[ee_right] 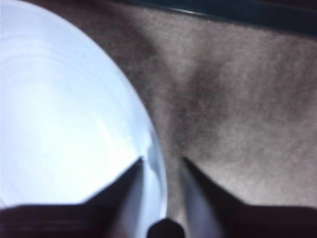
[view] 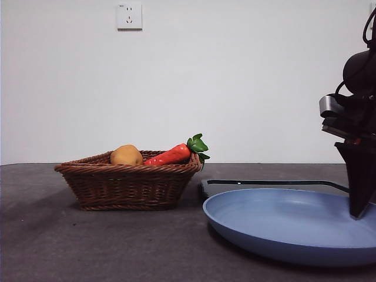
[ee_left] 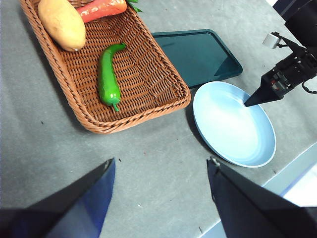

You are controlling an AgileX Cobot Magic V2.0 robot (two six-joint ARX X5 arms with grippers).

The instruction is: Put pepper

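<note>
Left wrist view: pepper (ee_left: 108, 75) lies lengthwise in basket (ee_left: 163, 74), ahead of part-open left gripper (ee_left: 161, 171); right gripper (ee_left: 247, 103), jaws narrowly apart, over plate (ee_left: 233, 124).

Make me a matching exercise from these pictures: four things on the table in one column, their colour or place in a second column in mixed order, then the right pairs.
Things:
1. pepper
2. potato
3. plate
4. right gripper

Descriptions:
A. pale blue, nothing on it
B. glossy green, lying on the basket floor
C. black, at the plate's rim
D. tan, in the basket beside the red-orange vegetable

Pairs: 1-B, 2-D, 3-A, 4-C
</note>
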